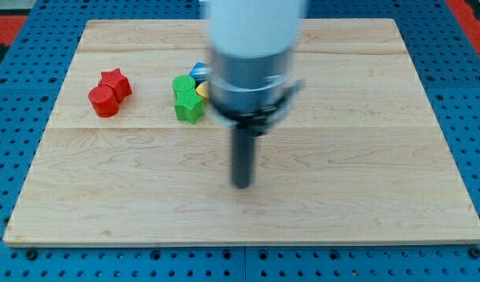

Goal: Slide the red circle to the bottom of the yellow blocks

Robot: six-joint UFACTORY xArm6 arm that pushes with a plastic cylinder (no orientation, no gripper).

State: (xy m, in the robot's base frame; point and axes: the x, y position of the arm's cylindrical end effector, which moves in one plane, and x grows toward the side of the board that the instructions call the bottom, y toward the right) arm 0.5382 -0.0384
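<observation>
Red circle point(103, 101): upper left of worktop point(365, 157), touching red star point(116, 82), well apart from the part-hidden yellow block point(201, 92). My tip point(241, 185): frame centre, touching nothing; dark rod end effector fitted. Slide seemingly unstarted.

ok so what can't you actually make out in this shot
- Yellow block: camera view, only a sliver shows; the arm body hides the rest, so shape and count are unclear.
- Blue block: same view, mostly behind the arm, shape unreadable.
- Arm body: motion-blurred, and cut off by the view's top.
- Clear enough: my tip, well off to the view's lower right of the red circle.
</observation>
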